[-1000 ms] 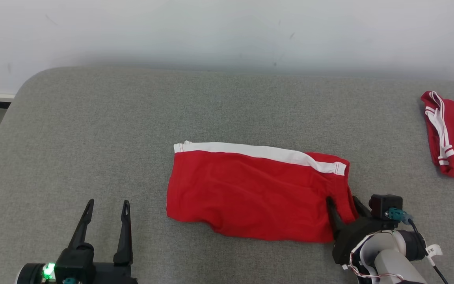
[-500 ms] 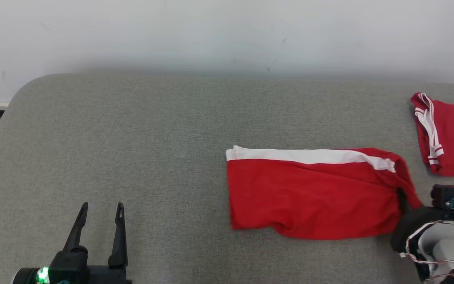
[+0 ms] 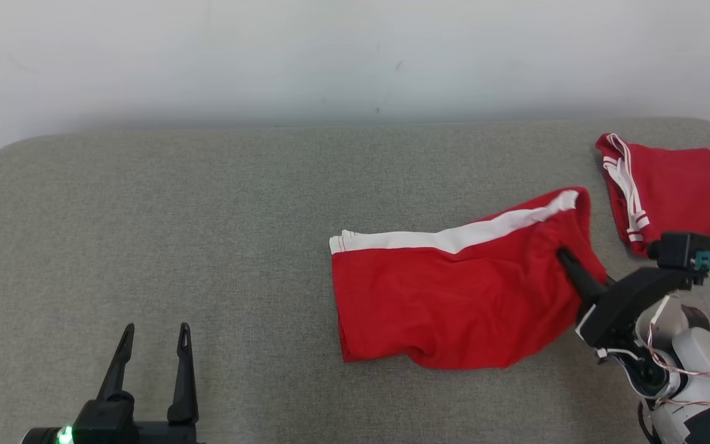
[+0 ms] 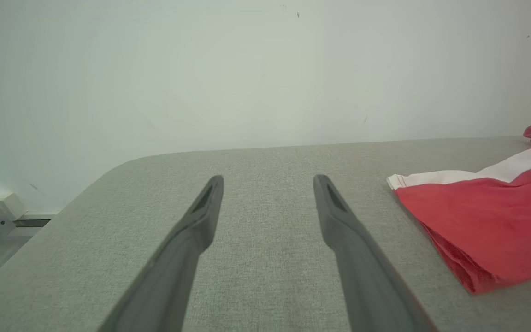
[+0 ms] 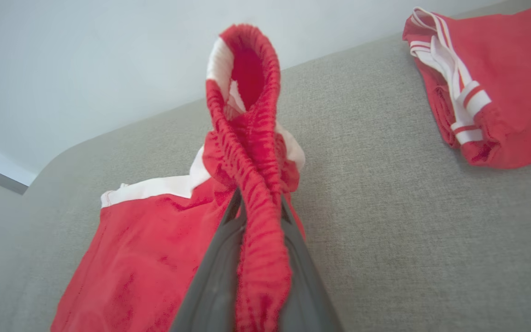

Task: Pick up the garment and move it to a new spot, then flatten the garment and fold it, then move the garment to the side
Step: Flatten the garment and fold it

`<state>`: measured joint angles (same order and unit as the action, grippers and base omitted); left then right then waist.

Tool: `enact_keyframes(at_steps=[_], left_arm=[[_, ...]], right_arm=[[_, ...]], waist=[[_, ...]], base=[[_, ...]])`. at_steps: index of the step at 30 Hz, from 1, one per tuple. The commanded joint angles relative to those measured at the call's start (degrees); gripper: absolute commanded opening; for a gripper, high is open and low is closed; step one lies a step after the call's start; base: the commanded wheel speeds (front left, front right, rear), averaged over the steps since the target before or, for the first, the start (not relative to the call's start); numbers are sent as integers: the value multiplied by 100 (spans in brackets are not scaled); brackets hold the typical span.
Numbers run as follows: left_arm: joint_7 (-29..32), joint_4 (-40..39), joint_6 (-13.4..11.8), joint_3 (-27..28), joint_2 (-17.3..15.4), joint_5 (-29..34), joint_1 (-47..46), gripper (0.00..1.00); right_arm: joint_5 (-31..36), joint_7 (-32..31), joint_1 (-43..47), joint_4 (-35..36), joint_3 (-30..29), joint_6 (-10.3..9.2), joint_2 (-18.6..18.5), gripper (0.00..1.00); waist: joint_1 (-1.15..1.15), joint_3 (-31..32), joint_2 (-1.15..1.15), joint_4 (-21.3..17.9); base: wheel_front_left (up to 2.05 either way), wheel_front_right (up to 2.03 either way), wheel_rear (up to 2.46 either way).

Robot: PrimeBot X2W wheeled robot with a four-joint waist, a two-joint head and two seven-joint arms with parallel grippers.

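Head view: my right gripper [image 3: 567, 262] has clamped onto the garment [image 3: 453, 290] by its right end and lifted that end off the worktop [image 3: 176, 216], closer to the other red garment [image 3: 688, 191] in the far right corner, so the move aside has begun.

Left wrist view: left gripper [image 4: 268, 182] spread, empty.

Right wrist view: waistband bunched between the fingers.
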<state>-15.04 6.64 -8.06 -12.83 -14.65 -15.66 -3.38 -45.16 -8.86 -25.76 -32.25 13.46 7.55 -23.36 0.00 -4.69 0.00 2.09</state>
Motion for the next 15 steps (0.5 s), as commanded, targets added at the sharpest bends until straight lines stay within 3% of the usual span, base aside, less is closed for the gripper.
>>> enact_keyframes(at_steps=[1, 8, 15], left_arm=[[-17, 3, 18, 11, 25, 83, 57, 100], [-17, 39, 99, 25, 148, 117, -78, 100], [-17, 91, 215, -18, 343, 212, -256, 100]], right_arm=[[-244, -197, 73, 298, 50, -12, -13, 0], [-1130, -1160, 114, 1454, 60, -12, 335, 0], [-577, -1591, -218, 1306, 138, -12, 1041, 0]], waist=[[0, -6, 0, -49], [0, -105, 0, -14], [0, -293, 0, 248]], base=[[0, 0, 0], [0, 0, 0], [0, 0, 0]])
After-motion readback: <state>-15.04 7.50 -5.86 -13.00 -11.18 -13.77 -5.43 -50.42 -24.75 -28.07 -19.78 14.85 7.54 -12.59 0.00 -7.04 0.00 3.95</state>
